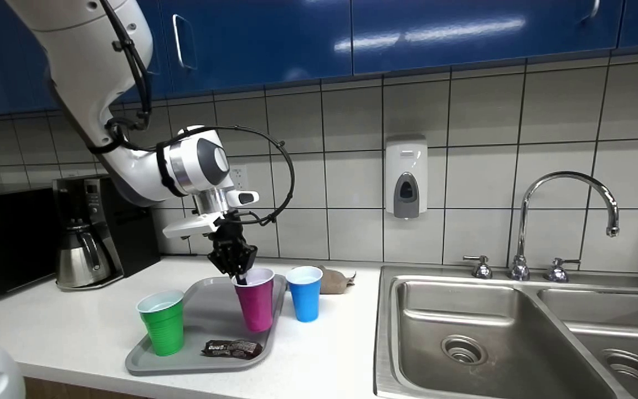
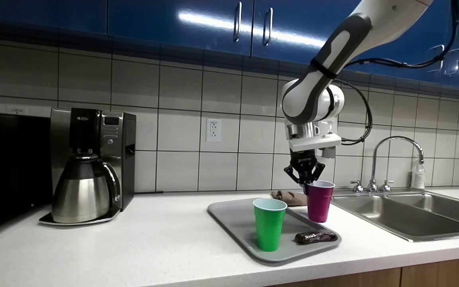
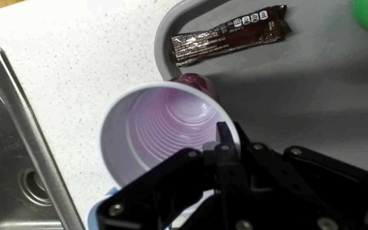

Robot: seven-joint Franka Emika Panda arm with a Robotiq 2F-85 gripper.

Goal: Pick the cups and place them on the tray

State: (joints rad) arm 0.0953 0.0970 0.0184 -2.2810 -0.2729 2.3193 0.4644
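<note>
"Blue cupboards [image 1: 274,39], tiled wall [image 1: 355,183], white table [image 2: 153,239] with a steel double sink [image 1: 385,343] at the right. Which step is this?"

"Placing the magenta cup [image 1: 256,305], I'd judge. The pincer [image 3: 233,129] is pinching its rim, one finger inside and one outside, and the cup hangs roughly upright by the right rim of the grey tray [image 1: 211,316]."

"Over it, or past it?"

"Hard to tell; the base looks raised, but these angles don't settle whether it's wholly above the tray."

"Anything in the cup?"

"Only that fingertip. The tray holds the green cup [image 1: 165,328], standing at the near left, inside bottom out of sight, and a wrapped snack bar [image 1: 232,348] at the near right. Far left, the steel carafe [image 2: 80,199] stands lidded in its coffee maker [image 2: 112,159], contents hidden."

"And the blue cup [image 1: 305,297]?"

"On the table, just right of the tray, so it should come last."

"Next move, then?"

"Ease the magenta cup left and down, clear of the bar, then part the fingers without catching the rim."
</note>
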